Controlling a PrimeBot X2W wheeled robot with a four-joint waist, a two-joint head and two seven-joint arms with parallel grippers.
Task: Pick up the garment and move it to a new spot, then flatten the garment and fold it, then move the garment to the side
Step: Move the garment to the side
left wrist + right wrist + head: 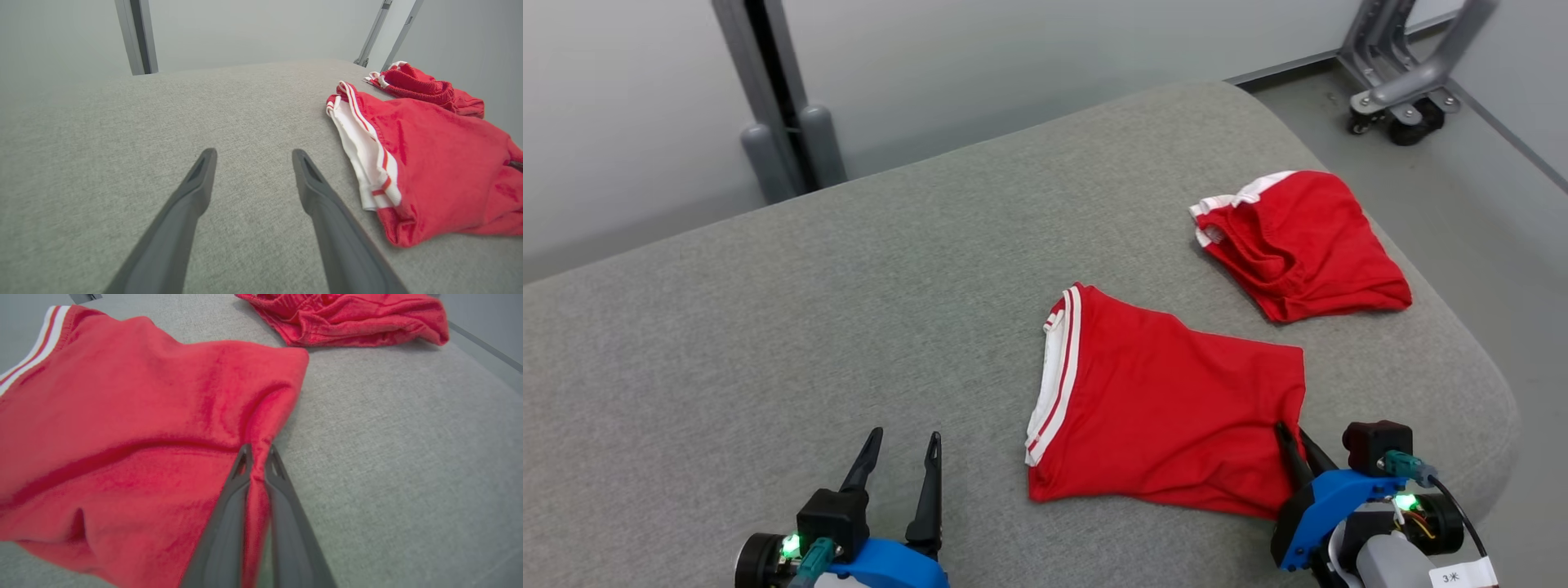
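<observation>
Red garment (pixel 1168 400) with white-striped band on grey cushion (pixel 849 327).

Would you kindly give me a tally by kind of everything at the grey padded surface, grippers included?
Red garments: 2, the flat garment and the bunched garment.
Grippers: 2, the left gripper and the right gripper.
Grey padded surface: 1.
Total: 5.

- Garment (pixel 1168 400): red fabric, with a white waistband (pixel 1054 384) carrying red stripes.
- Pose: spread mostly flat and lightly creased, waistband toward 9 o'clock, opposite edge toward 3 o'clock.
- Location: on the grey cushion (pixel 849 327), at 4 o'clock from its centre.
- State: the 5 o'clock corner is bunched and pinched by the right gripper (pixel 1292 431).
</observation>
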